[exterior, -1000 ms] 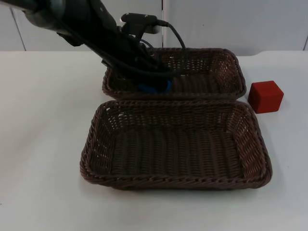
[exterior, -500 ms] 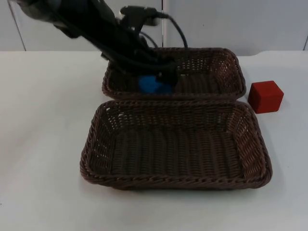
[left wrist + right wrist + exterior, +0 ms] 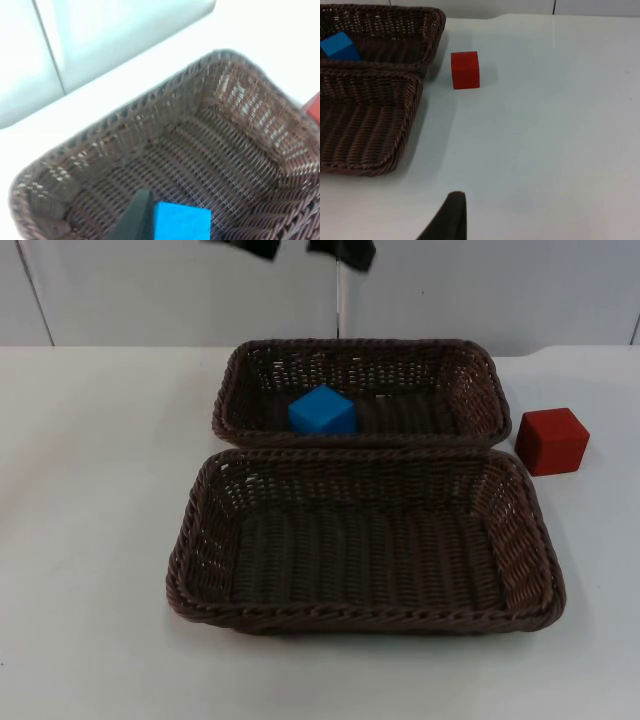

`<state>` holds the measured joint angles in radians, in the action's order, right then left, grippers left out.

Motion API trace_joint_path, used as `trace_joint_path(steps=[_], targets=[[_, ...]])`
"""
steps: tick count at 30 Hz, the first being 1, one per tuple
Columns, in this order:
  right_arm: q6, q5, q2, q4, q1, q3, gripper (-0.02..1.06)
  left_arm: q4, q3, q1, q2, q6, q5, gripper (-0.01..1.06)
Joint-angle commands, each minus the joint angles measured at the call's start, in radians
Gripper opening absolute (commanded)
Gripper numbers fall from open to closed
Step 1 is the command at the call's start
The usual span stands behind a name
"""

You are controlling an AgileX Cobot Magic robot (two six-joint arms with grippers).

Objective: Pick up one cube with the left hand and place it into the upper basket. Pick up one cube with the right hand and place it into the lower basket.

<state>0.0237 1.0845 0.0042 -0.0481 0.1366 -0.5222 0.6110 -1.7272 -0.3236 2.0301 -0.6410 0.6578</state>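
Top view: two brown wicker baskets and two cubes on the white worktop. Upper basket sits against the far side of the lower basket, rims touching or nearly so. One blue cube lies inside the upper basket, on its floor, left of centre, near the wall closest to the lower basket. One red cube sits on the worktop just beside the right end of the upper basket, outside both baskets. Lower basket holds nothing.

Left gripper is at the upper edge of the top view, above the far rim of the upper basket, well clear of the blue cube. Fingers open. Left wrist view looks into the upper basket; blue cube lies on the weave right next to the black fingertip, nothing gripped as far as visible.

Right wrist view: right arm waits off to the side over bare worktop. One black fingertip is visible, red cube well apart from it, beside the upper basket; lower basket nearer. Blue cube visible inside the upper basket. Right fingers' state: cannot tell.

No readable labels or writing anywhere.
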Motion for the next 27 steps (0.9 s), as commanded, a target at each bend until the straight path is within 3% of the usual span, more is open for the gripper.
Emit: trace_joint_path(steps=[1,8,20,27], targets=[[-0.01,-0.007,-0.004,-0.002,-0.006,0.007,1.05,-0.029,-0.001,0.024,-0.075,0.052,0.045,1.01],[-0.01,-0.007,-0.004,-0.002,-0.006,0.007,1.05,-0.073,0.039,0.075,-0.17,0.079,0.107,1.01],[-0.01,-0.007,-0.004,-0.002,-0.006,0.007,1.05,-0.098,0.405,0.182,-0.471,0.1,-0.067,1.01],[-0.01,-0.007,-0.004,-0.002,-0.006,0.007,1.05,-0.098,0.531,0.246,-0.629,0.119,-0.061,1.01]])
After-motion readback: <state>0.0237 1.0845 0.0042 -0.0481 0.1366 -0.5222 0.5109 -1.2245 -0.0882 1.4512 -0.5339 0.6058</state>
